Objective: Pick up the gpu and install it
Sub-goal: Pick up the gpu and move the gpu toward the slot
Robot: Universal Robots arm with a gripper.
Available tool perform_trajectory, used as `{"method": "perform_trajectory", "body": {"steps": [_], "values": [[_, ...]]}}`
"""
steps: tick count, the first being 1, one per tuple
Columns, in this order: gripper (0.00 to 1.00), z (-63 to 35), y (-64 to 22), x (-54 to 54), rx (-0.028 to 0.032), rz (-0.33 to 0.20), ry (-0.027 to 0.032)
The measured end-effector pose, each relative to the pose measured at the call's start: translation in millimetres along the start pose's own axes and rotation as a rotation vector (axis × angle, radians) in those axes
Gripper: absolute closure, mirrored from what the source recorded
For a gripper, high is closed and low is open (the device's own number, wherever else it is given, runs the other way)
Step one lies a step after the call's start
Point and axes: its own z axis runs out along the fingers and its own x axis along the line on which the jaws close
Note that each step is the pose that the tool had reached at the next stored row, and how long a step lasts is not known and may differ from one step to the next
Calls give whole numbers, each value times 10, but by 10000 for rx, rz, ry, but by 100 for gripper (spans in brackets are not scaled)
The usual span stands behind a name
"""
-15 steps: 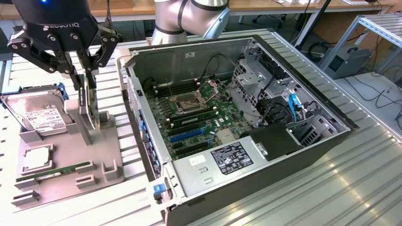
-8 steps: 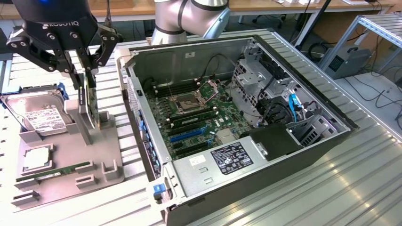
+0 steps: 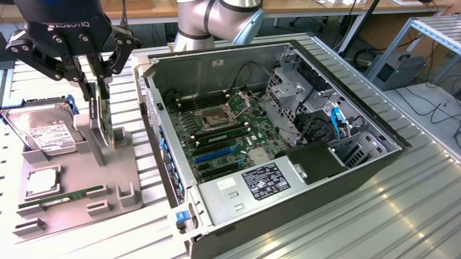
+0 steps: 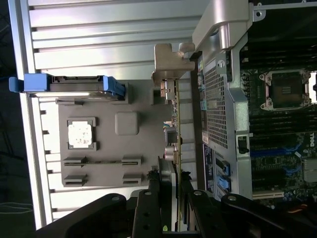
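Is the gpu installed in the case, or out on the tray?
Out: the gpu stands on edge in the gray holder beside the case, with the gripper at its top.

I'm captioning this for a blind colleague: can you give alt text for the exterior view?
A robot claw sits at the top edge of the gpu, which stands on edge in a gray tray at the exterior view's left, beside a hard drive. Toward the view's right lies an open computer case, motherboard exposed.

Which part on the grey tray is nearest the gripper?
The gpu, standing on edge directly under the gripper; hard drive, CPU and memory stick sit farther away.
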Motion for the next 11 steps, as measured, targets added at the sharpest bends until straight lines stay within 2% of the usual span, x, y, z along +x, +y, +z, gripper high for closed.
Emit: {"method": "perform_trajectory", "body": {"steps": [11], "values": [[73, -34, 0, -1, 0, 0, 0]]}}
